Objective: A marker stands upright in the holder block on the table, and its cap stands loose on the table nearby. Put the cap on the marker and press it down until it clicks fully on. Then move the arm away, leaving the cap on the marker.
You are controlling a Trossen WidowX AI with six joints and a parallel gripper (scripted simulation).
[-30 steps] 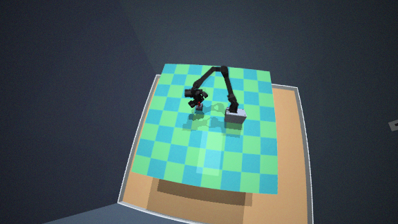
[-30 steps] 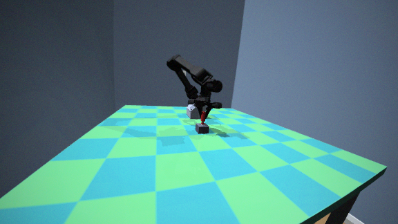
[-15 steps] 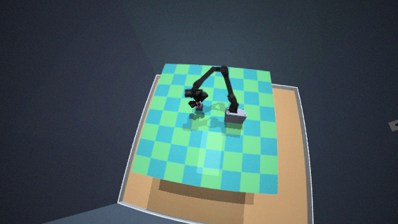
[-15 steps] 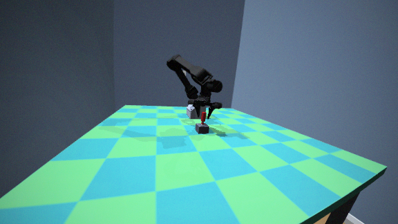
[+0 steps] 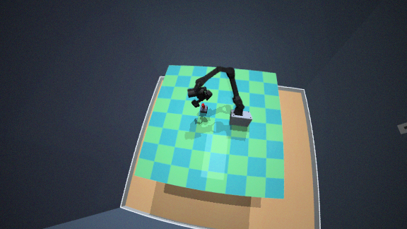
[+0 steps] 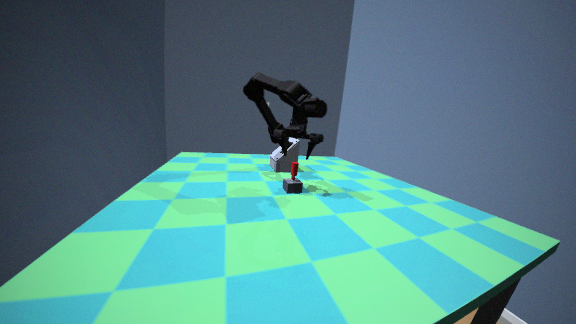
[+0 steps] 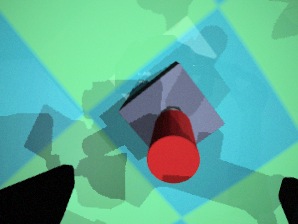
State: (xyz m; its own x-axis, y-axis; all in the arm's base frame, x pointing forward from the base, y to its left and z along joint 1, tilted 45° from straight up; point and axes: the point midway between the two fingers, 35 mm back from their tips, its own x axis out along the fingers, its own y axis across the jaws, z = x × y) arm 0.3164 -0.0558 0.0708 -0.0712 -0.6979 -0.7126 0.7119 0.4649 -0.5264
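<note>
A: Fingers (image 6: 309,150) wide open, nothing held. Where's the red cap (image 5: 203,105) (image 6: 294,169) (image 7: 173,159)?
B: On the marker, above the block (image 5: 203,110) (image 6: 292,186) (image 7: 200,110). Looks light, stiff; I'd pinch its sides mid-height.

The arm (image 5: 231,79) (image 6: 267,107) is black — chunky joints, slim links — above a pale grey, screw-dotted base (image 5: 241,120) (image 6: 284,164).

cap (image 5: 203,104) (image 6: 295,169) (image 7: 173,159) above holder block (image 5: 203,110) (image 6: 293,186) (image 7: 202,117)

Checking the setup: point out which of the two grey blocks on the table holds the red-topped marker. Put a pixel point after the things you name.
The small holder block (image 5: 203,112) (image 6: 293,187) (image 7: 197,107): the red-topped marker (image 5: 203,105) (image 6: 294,169) (image 7: 173,159) stands upright in it, while the larger base block (image 5: 241,121) (image 6: 287,165) carries the arm (image 5: 209,75) (image 6: 271,81).
</note>
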